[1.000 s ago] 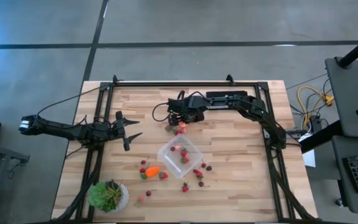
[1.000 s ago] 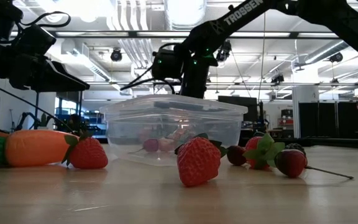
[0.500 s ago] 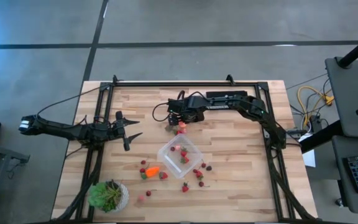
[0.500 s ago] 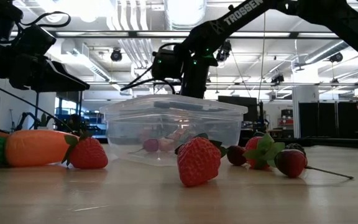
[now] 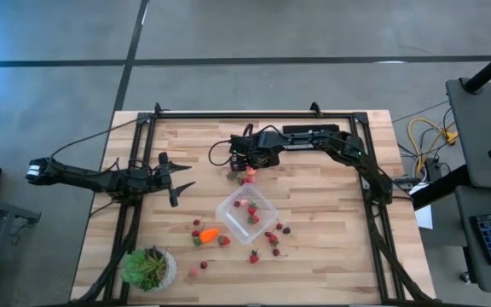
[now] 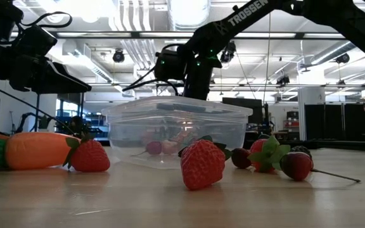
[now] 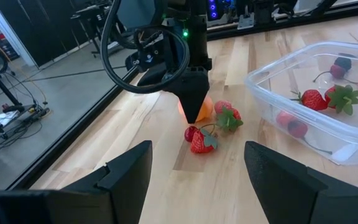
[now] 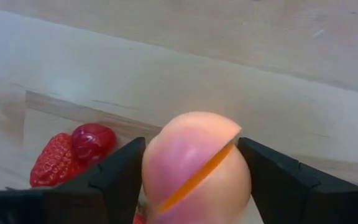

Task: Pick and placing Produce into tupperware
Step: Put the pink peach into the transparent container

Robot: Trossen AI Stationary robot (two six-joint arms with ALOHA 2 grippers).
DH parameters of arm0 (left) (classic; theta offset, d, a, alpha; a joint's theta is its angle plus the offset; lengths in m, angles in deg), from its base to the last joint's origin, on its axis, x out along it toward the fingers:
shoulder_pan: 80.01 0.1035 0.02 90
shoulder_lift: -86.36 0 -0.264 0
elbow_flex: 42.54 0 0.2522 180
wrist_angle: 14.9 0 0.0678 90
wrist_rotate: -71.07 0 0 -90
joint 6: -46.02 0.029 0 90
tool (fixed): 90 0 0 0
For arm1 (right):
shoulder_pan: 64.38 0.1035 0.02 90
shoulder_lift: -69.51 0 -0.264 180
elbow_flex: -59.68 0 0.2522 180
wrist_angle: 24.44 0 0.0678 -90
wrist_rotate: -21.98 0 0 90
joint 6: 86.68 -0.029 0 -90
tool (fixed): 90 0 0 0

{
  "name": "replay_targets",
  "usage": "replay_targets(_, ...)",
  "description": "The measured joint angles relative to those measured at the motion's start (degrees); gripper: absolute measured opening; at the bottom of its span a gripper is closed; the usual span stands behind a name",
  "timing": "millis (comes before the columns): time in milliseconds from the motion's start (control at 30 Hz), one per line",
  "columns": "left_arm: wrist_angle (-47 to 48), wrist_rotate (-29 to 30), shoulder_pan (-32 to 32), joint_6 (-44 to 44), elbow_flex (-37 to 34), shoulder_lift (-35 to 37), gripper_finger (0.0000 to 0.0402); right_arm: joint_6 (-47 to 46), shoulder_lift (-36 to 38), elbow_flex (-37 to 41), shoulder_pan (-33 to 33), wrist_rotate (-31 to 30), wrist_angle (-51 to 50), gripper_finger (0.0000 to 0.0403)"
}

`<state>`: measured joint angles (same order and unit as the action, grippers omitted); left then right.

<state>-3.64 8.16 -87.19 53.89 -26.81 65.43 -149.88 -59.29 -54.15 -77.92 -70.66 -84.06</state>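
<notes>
Fruit (image 8: 194, 171) (seam diagonal) in right claw (image 8: 191, 180)

The right gripper (image 5: 247, 173) and its fruit (image 8: 194, 168) crowd the desk (image 5: 314, 205) just behind the tupperware (image 5: 247, 215), with strawberries (image 7: 202, 140) beside them. More berries (image 5: 273, 239) and a carrot (image 5: 209, 233) ring the box's near sides. A plant (image 5: 147, 268) blocks the near left corner. Bare wood lies right of the box.

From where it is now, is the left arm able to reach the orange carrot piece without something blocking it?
Probably yes. The left gripper hangs open over bare wood, and the carrot lies on the table on its side of the tupperware, with only small strawberries beside it. The right gripper is busy beyond the container, holding the round fruit.
</notes>
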Motion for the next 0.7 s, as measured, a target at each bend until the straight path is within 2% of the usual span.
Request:
replay_targets(333,0.0,0.0,0.0,0.0,0.0,0.0,0.0242,0.2,3.3,0.0,-0.1,-0.6,0.0,0.0231)
replay_targets(700,0.0,0.0,0.0,0.0,0.0,0.0,0.0242,1.3,4.8,0.0,-0.3,1.5,-1.1,0.0223)
